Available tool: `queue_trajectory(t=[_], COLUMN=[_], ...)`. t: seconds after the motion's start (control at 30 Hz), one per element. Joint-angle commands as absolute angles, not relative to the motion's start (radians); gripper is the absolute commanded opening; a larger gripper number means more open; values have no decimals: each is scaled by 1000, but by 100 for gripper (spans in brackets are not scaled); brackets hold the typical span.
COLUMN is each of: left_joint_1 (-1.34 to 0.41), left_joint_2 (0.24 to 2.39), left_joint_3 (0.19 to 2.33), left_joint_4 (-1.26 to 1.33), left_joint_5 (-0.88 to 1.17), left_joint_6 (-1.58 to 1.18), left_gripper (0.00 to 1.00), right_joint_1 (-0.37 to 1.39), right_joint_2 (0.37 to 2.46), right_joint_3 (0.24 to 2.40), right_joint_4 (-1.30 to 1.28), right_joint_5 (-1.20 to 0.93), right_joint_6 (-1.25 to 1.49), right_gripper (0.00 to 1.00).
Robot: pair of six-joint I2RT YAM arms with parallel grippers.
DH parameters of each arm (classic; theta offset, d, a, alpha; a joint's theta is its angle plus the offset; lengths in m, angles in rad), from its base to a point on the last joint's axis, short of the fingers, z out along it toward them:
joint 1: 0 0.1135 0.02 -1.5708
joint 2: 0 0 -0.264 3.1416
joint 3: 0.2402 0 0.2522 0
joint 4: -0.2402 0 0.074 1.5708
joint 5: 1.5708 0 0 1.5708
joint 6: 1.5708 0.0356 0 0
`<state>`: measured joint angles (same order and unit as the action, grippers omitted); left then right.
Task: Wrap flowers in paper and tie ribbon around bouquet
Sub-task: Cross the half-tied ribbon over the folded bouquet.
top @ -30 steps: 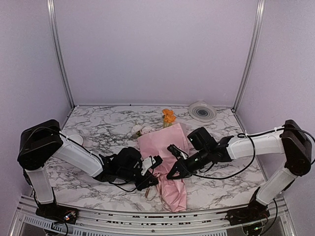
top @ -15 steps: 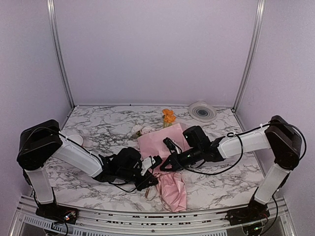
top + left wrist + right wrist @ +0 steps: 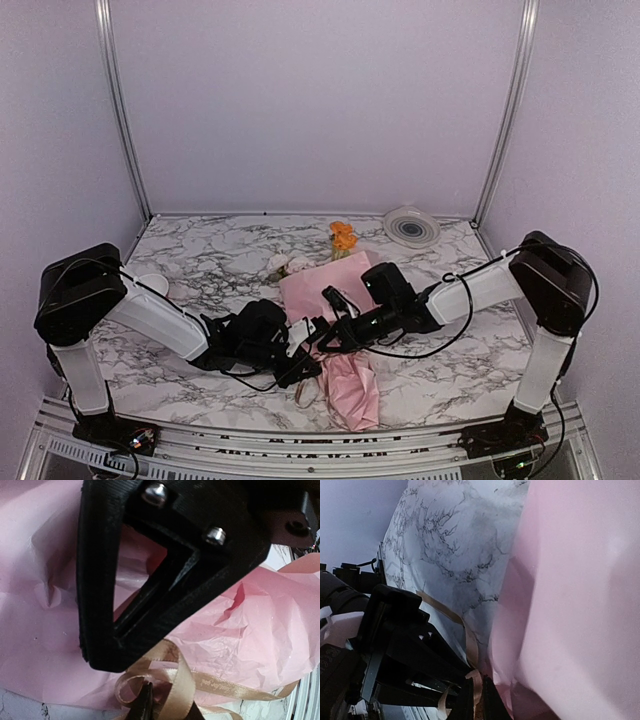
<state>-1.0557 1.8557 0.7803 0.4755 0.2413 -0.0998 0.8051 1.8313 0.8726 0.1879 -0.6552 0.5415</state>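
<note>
paper (image 3: 260, 630): thin tissue is seen, crinkled and creased, matt with a faint sheen
ribbon (image 3: 182, 682): satin-like cloth is shown, smooth, glossy
right gripper (image 3: 325, 343): black plastic is seen, matt
screws (image 3: 154, 491): bright polished metal
table (image 3: 200, 262): marble-patterned, smooth, softly shiny
arm shells (image 3: 160, 318): white plastic, smooth
frame posts (image 3: 120, 110): pale brushed metal

Top looks down; close wrist views apparently share ribbon (image 3: 183, 684).
</note>
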Motion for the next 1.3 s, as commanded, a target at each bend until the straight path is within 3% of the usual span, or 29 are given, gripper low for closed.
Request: queue_trajectory(t=[0.0, 0.83, 1.13, 1.27], left_joint_1=[-1060, -1061, -1032, -1097], left_joint_2=[1829, 1722, 1611, 1560], left_joint_3=[767, 693, 601, 539], left_joint_4=[505, 522, 561, 547], left_joint_5=[227, 237, 244, 125], left_joint_6=[-90, -3, -116, -153], left_gripper=[17, 41, 40, 39], right_joint_1=[821, 828, 828, 833], right_joint_2=[1813, 1861, 1860, 1851], right_joint_3=[884, 842, 857, 862], right_joint_4=[173, 122, 118, 126], right_joint_5=[-702, -658, -649, -606], right_joint_6=[490, 420, 422, 444], right_gripper=[7, 5, 8, 11])
